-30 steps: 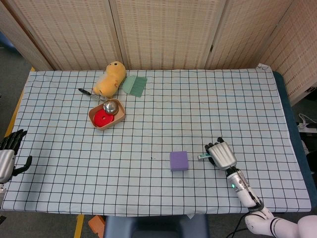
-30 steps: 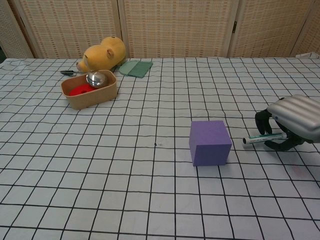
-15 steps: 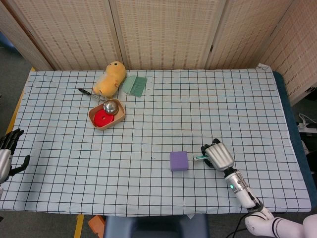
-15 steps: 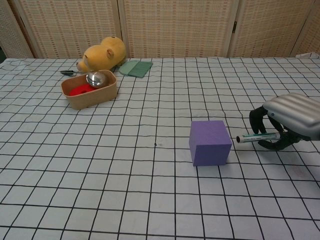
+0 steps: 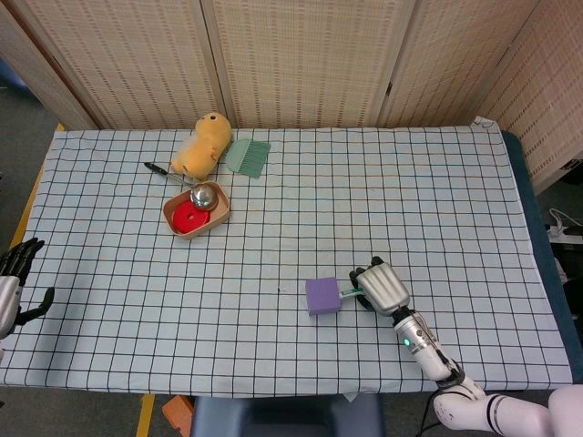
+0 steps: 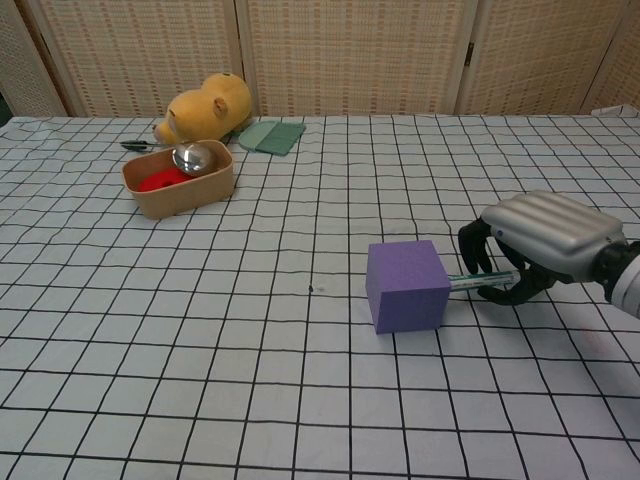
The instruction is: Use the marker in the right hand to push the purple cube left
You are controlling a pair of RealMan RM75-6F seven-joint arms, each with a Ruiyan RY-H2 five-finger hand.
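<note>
A purple cube (image 5: 322, 296) (image 6: 405, 286) sits on the checked tablecloth, front of centre. My right hand (image 5: 381, 284) (image 6: 540, 240) is just to its right and grips a green-and-white marker (image 5: 349, 292) (image 6: 478, 280) lying level, its tip touching the cube's right face. My left hand (image 5: 13, 278) hangs off the table's left edge with fingers apart, holding nothing; the chest view does not show it.
A tan bowl (image 5: 196, 210) (image 6: 178, 178) with a red object and a metal ladle stands at the back left. Behind it lie a yellow plush toy (image 5: 204, 144) (image 6: 205, 106), a green comb (image 5: 248, 156) (image 6: 270, 135) and the ladle's black handle (image 5: 157, 168).
My right hand has moved left with the marker until its tip met the cube, and the cube has slid a little to the left. My left hand has stayed at about the same height.
</note>
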